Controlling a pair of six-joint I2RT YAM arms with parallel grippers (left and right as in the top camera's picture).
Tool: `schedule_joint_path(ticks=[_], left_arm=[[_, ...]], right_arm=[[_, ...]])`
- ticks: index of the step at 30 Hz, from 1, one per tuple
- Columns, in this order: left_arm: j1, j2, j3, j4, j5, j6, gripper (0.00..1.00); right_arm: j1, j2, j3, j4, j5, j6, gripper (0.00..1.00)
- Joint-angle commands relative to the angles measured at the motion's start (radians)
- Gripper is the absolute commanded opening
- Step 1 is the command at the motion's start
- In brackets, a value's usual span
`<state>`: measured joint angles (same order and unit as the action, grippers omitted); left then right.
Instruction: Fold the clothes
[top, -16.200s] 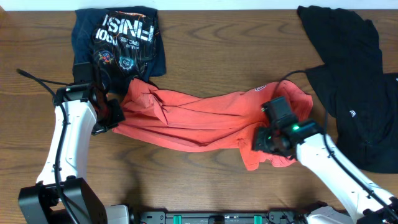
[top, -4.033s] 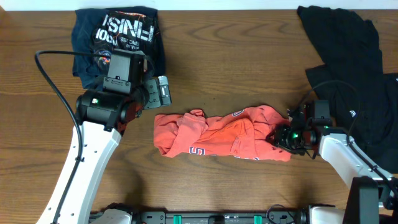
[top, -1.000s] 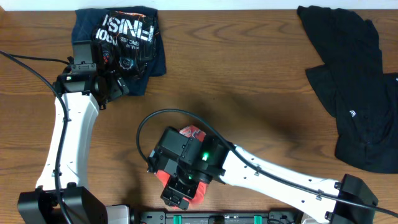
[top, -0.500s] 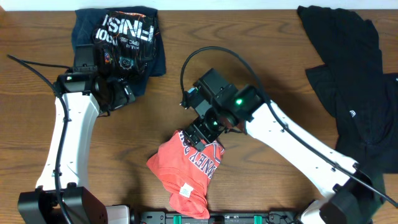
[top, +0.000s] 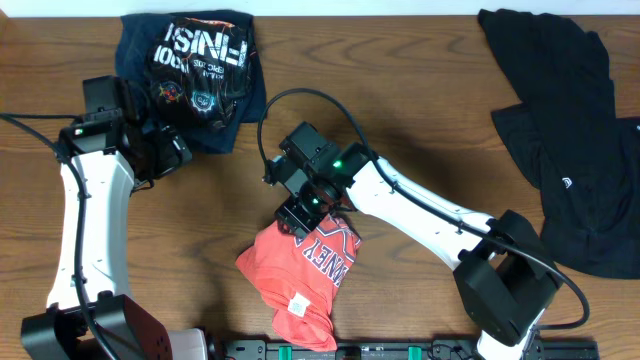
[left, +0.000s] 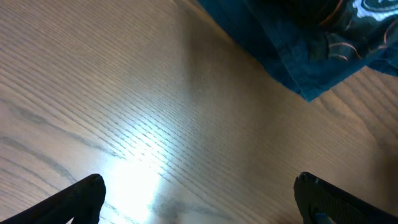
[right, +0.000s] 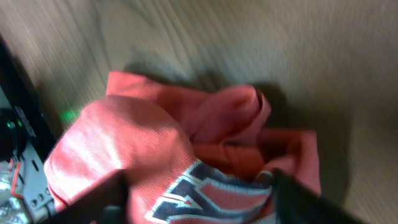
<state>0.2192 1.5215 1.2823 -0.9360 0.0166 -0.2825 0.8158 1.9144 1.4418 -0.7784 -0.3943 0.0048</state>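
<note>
The coral-red T-shirt (top: 300, 275) lies bunched near the table's front edge, navy lettering up and its small neck tag (top: 297, 303) toward the front. My right gripper (top: 303, 212) is down on the shirt's far end. In the right wrist view the gripper (right: 199, 193) has its jaws partly apart. Red fabric and the dark-edged emblem (right: 205, 186) fill the gap between them, and blur hides whether they pinch it. My left gripper (top: 170, 150) hangs open over bare wood; the left wrist view shows this gripper (left: 199, 202) with nothing between its fingers.
A folded navy printed shirt (top: 195, 60) lies at the back left, its corner (left: 298, 37) just ahead of the left gripper. A black garment (top: 570, 120) is spread at the back right. The robot's base rail (top: 350, 350) runs along the front edge.
The right arm swung from the front edge up to the shirt's far end and its jaws narrowed. The shirt went from a small crumple to lying lengthwise. The left arm drifted left.
</note>
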Motion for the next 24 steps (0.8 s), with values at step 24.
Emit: schedule_joint_path(ticks=[24], left_arm=[[-0.033, 0.039, -0.014, 0.058, 0.131, 0.056, 0.98]], right_arm=[[-0.368, -0.003, 0.015, 0.136, 0.069, 0.019, 0.01]])
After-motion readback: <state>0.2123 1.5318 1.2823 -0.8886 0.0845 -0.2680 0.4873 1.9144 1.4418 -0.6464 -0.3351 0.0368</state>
